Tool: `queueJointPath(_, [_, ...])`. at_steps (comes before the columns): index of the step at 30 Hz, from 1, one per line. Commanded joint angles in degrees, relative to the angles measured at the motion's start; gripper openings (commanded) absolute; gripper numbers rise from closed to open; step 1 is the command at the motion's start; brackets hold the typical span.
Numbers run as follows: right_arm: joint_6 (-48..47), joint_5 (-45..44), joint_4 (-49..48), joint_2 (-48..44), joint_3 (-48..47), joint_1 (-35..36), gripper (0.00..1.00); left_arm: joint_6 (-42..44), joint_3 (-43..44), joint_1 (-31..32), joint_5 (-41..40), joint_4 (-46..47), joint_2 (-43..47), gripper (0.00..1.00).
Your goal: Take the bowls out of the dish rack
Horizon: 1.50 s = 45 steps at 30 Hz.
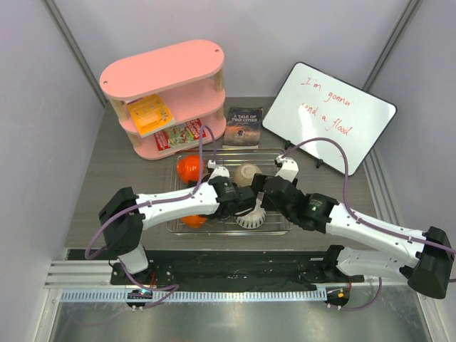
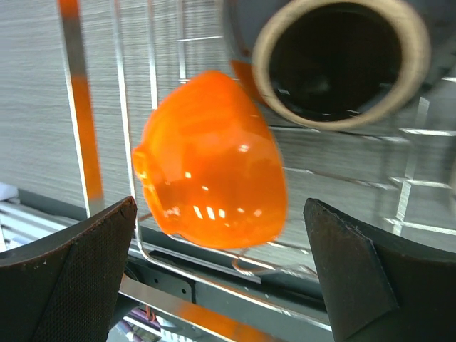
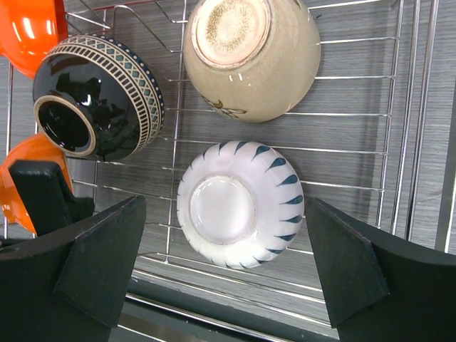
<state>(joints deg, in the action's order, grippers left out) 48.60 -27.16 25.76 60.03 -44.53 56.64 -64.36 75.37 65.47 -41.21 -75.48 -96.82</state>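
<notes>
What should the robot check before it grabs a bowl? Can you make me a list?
1. Left gripper open: ok, jaws wide.
2. Glossy orange bowl centred in its opening: ok.
3. Right gripper open: ok, jaws wide.
4. White ribbed bowl, upside down, centred in its opening: ok.
5. Either gripper touching its bowl: cannot tell.
6. Grippers clear of each other over the silver wire dish rack: cannot tell; they look close from above.

Grey wood-grain table point(image 1: 114, 185); pale walls point(image 1: 43, 107); pink shelf unit point(image 1: 167, 96); whiteboard point(image 1: 329, 117).
</notes>
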Motion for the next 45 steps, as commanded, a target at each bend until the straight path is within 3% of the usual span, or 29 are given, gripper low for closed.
queueJointPath(1, [1.15,1.32,-2.82,-2.02,0.06,0.05,1.00,-6.65,-1.90,-0.61,-6.33,-4.57,-0.21,1.00])
queueJointPath(13, [0.97,1.67,-3.26,-1.67,0.50,-0.74,1.00,-15.18,-1.90,0.97,-11.87,-9.76,-4.77,0.98])
queueJointPath(18, [0.88,1.93,-3.35,-1.67,1.11,-1.27,1.00,-18.78,0.38,2.55,-14.24,-15.12,-7.33,0.73])
queueJointPath(22, [1.06,2.28,-3.87,-1.67,1.73,-1.71,1.00,-19.31,0.13,2.64,-14.51,-15.05,-7.60,0.70])
queueJointPath(25, [1.06,2.72,-4.05,-1.58,1.99,-1.89,1.00,-19.66,-0.49,2.64,-14.86,-14.96,-7.42,0.63])
queueJointPath(29, [1.06,2.81,-4.31,-1.58,2.61,-2.06,1.00,-20.63,-0.40,2.64,-15.21,-16.10,-7.77,0.43])
queueJointPath(31, [1.06,2.99,-4.58,-1.58,2.96,-2.15,1.00,-20.63,-0.23,2.73,-15.30,-16.27,-7.86,0.27])
queueJointPath(32, [1.15,3.16,-4.66,-1.50,3.05,-2.24,1.00,-20.63,-0.14,2.73,-15.39,-16.36,-7.86,0.18])
queueJointPath(33, [1.23,3.25,-4.75,-1.49,3.14,-2.32,1.00,-20.81,-0.05,2.73,-15.39,-16.80,-7.86,0.00])
queueJointPath(45, [1.15,3.69,-5.19,-2.02,3.75,-2.94,1.00,-21.51,1.79,2.82,-15.65,-19.70,-5.41,0.00])
